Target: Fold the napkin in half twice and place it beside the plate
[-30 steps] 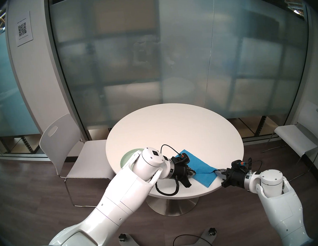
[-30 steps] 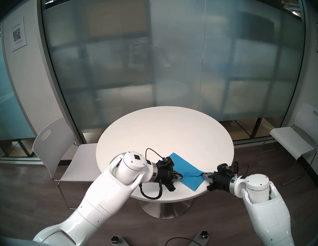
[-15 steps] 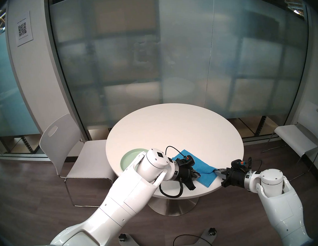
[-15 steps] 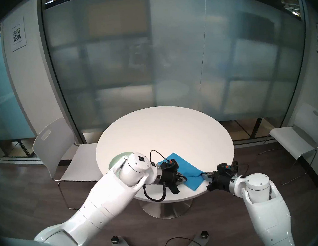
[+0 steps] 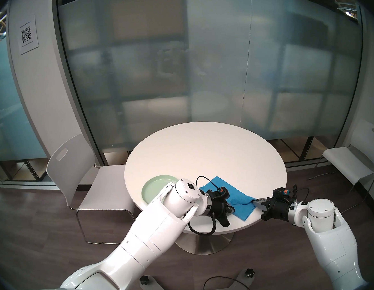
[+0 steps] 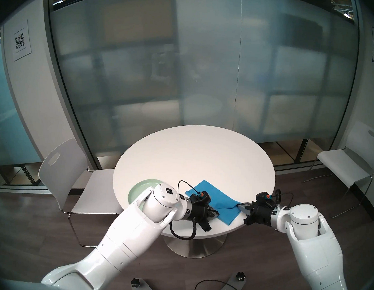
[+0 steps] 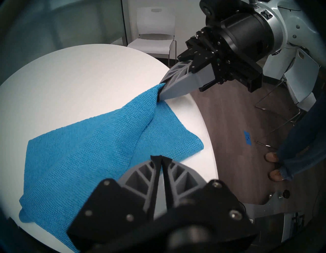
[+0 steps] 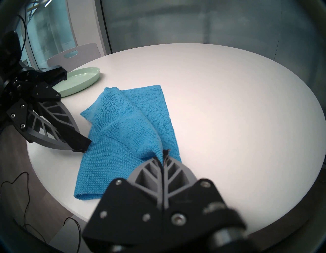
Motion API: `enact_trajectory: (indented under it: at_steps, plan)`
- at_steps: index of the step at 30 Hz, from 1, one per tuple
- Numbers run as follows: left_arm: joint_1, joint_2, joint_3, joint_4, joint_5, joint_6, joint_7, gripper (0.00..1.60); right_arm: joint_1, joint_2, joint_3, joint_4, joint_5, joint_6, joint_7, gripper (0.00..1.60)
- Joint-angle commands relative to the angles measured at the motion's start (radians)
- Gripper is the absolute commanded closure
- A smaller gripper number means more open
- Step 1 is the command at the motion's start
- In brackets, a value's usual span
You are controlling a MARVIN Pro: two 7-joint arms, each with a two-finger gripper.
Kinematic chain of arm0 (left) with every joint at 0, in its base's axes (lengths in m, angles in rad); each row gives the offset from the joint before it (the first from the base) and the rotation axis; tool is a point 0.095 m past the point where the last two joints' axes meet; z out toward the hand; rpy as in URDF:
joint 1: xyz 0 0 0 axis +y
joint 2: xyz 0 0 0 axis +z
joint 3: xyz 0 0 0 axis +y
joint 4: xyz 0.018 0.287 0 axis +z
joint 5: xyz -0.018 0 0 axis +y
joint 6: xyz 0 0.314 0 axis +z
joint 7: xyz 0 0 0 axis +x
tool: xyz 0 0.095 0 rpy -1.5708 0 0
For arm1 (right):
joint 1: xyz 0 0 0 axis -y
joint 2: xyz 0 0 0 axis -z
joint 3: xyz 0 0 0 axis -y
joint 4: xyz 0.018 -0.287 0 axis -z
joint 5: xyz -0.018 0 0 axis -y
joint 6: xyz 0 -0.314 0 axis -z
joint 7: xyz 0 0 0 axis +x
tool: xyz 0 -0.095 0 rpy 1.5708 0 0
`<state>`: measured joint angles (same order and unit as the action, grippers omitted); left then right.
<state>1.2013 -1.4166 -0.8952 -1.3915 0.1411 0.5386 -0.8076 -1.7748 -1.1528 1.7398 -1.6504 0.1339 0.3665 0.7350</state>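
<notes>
The bright blue napkin [image 5: 237,199] [image 8: 123,127] lies folded into a strip near the front right of the round white table [image 5: 204,149]. My right gripper [image 5: 254,201] [image 8: 161,153] is shut on the corner at its right edge and holds that corner slightly lifted, so a ridge of cloth runs up to it. My left gripper [image 5: 232,209] [image 8: 84,147] is shut, and its tips touch the napkin's near-left edge; I see no cloth between its fingers [image 7: 155,164]. The mint-green plate [image 5: 154,185] [image 8: 79,79] sits to the left, partly hidden behind my left arm.
A white chair [image 5: 76,172] stands at the table's left and another chair [image 5: 357,161] at its right. Frosted glass walls close the back. A person's shoes [image 7: 272,157] show on the floor by the right arm. A black cable [image 5: 226,288] lies on the floor.
My left arm has shifted right and toward me along the napkin's near-left edge, uncovering more of the plate and the napkin's far-left corner. The right gripper has held still.
</notes>
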Motion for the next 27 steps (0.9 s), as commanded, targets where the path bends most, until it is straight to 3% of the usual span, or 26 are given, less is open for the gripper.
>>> enact_trajectory:
  at_steps: [1,27]
  plan:
    - [-0.024,-0.014,-0.001,-0.003,0.002,-0.011,0.002,1.06,-0.003,-0.006,0.003,-0.028,0.003,0.001,-0.003,1.60]
    - [-0.039,0.017,0.032,0.014,0.013,-0.026,-0.032,1.09,0.028,-0.011,-0.006,0.010,-0.008,-0.001,-0.001,1.60]
